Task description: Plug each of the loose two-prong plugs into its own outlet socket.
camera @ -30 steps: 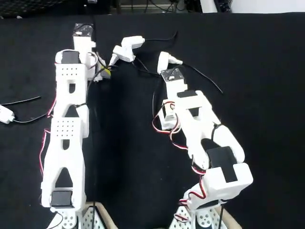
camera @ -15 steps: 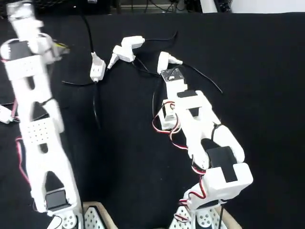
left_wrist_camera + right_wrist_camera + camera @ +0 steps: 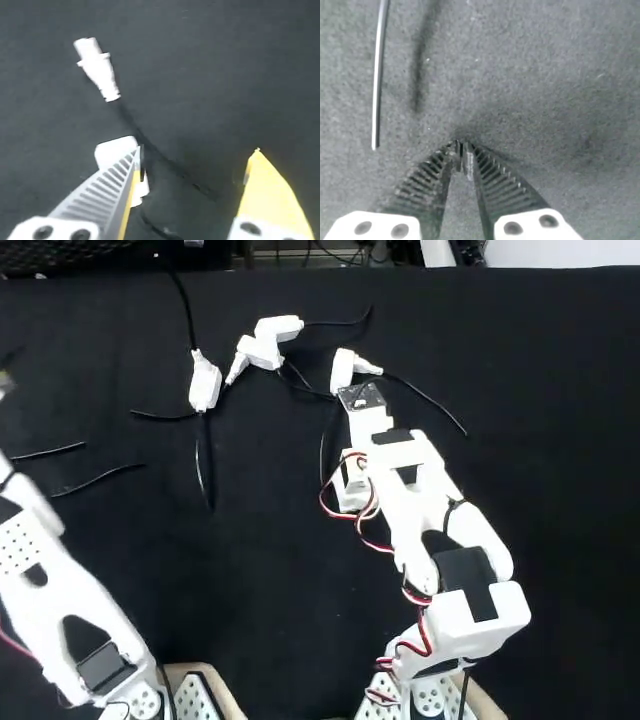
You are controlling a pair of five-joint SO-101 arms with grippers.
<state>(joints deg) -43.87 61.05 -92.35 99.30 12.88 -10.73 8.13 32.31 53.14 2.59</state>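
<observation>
Tabletop (image 3: 560, 540): covered edge to edge in black, felt-like cloth; matte, flecked with pale lint up close
Far edge: dark strip behind the cloth; loose cables (image 3: 330, 250) lie there
Far corner: pale surface (image 3: 560, 250) beyond the cloth
Near edge: light-brown board (image 3: 232, 702)
Light: even; shadows soft and faint

Three white cord-end pieces lie at the far middle of the black table (image 3: 520, 390). The leftmost piece (image 3: 204, 383) lies lengthwise on a black cord (image 3: 199, 455) that runs from the far edge toward the near side. Just beside it, a joined white pair (image 3: 265, 343) lies slanted, its thin tip pointing toward the leftmost piece. Further right, a third white piece (image 3: 343, 368) has a short tip and a black cord (image 3: 430, 403) trailing away. In the left wrist view, a small white plug (image 3: 95, 67) lies flat with a dark cord leaving its narrow end.
</observation>
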